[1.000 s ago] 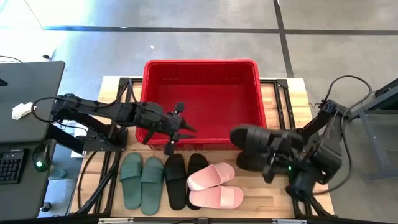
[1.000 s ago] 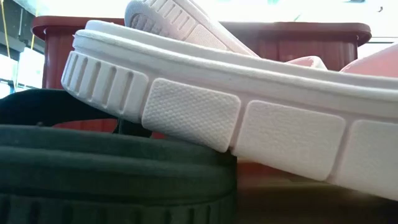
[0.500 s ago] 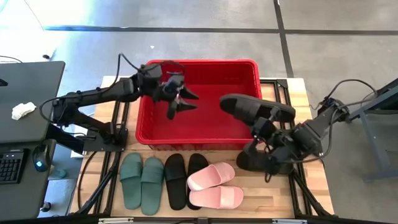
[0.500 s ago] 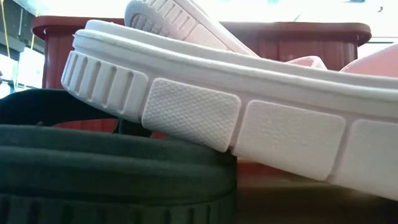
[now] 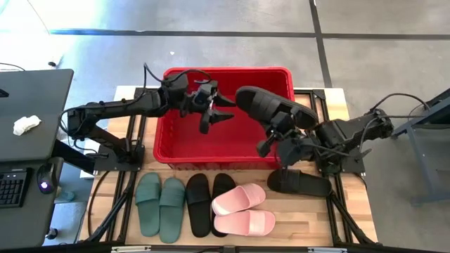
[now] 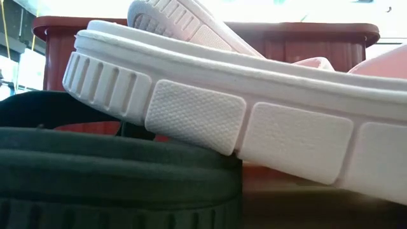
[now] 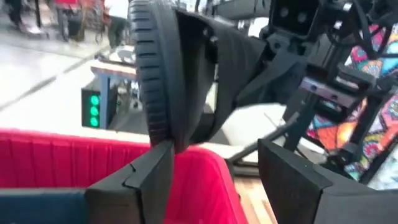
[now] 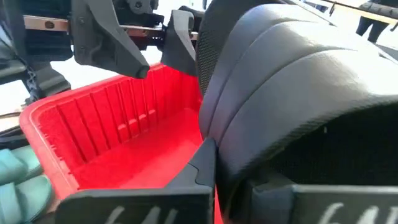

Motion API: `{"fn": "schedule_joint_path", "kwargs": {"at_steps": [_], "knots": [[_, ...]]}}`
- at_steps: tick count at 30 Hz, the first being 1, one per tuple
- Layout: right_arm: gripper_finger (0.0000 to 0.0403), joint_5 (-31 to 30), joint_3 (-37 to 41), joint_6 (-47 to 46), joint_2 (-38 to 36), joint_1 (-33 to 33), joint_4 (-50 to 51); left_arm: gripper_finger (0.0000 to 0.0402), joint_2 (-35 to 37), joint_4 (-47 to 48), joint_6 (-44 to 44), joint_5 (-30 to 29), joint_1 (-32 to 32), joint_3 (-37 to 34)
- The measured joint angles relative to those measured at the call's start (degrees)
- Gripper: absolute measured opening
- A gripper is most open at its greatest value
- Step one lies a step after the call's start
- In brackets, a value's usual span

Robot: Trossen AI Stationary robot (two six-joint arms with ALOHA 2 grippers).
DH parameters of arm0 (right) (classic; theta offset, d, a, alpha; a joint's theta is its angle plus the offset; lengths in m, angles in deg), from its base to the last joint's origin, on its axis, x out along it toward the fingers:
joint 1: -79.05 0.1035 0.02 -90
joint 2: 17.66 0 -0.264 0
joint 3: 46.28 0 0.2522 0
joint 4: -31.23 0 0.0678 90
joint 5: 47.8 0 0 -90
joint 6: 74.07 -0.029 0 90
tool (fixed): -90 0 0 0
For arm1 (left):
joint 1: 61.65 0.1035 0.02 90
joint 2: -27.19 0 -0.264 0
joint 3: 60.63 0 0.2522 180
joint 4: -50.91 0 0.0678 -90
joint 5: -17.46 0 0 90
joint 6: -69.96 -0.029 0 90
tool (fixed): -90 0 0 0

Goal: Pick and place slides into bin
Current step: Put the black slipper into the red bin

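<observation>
Black slide now over bin, right tool clamped.

Floor's plain grey concrete with dark lines crossing it. The worktable is light wood on a black frame. Off to one side there's a dark desk with a keyboard, a mouse glowing purple and a crumpled white cloth. Room behind looks bright; there's a box with green lights and a colourful patterned panel.
</observation>
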Motion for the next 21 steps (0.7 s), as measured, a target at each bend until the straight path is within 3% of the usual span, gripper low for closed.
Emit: {"fn": "schedule_joint_path", "kwargs": {"at_steps": [21], "knots": [[0.0000,3.00,0.00,3.02,0.07,-0.89,-4.55,0.0211,-1.52,3.68,2.29,-1.75,0.00,0.00]]}}
